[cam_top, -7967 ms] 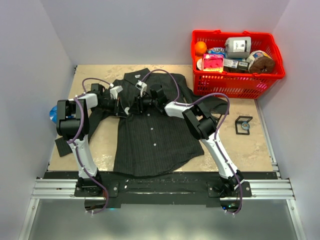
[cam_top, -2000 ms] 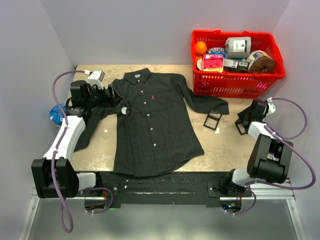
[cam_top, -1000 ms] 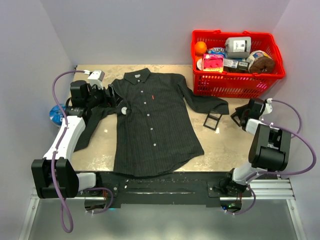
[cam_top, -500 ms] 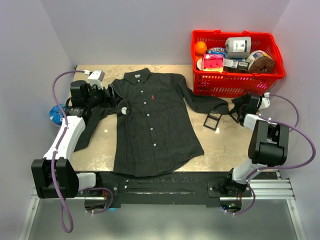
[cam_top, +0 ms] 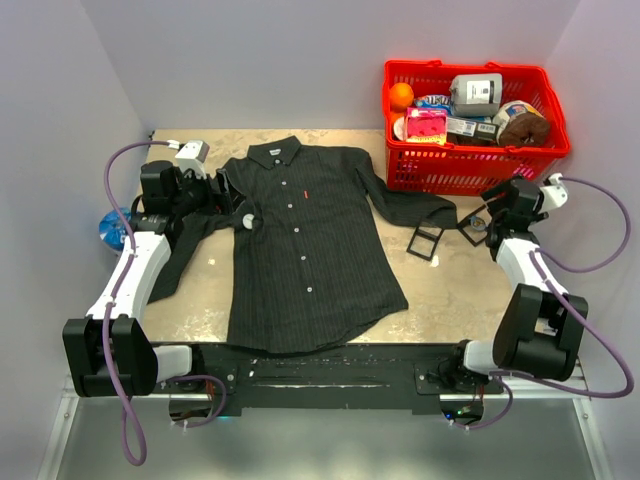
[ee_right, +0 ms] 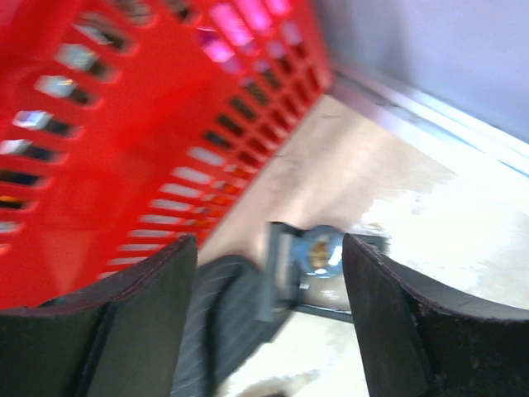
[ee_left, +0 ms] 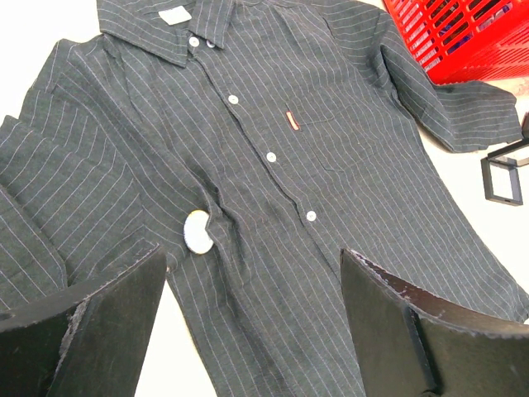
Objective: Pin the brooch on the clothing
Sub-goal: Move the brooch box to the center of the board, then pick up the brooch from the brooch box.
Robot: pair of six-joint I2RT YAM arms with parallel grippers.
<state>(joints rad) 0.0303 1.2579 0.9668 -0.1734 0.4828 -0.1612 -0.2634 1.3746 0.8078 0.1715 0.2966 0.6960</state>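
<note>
The clothing [cam_top: 305,245], a dark pinstriped shirt, lies flat and buttoned in the middle of the table. A small white oval brooch [cam_top: 247,221] rests on its left side by the armpit seam, and the same brooch [ee_left: 197,231] shows in the left wrist view. My left gripper [cam_top: 225,196] hovers open just left of it, empty, and the left gripper [ee_left: 256,331] looks down over the shirt [ee_left: 331,182]. My right gripper [cam_top: 490,212] is open near the basket. Between its fingers, on the table beyond them, stands a black square stand with a round blue badge [ee_right: 321,251].
A red basket [cam_top: 470,165] full of groceries fills the back right corner, close to my right gripper. An empty black square frame [cam_top: 427,241] lies by the shirt's right sleeve cuff [cam_top: 425,208]. A blue round object [cam_top: 108,228] sits at the left wall.
My right gripper has opened wide and swung from over the middle of the table up toward the basket. The stand with the blue badge now sits free below it. The left arm is still.
</note>
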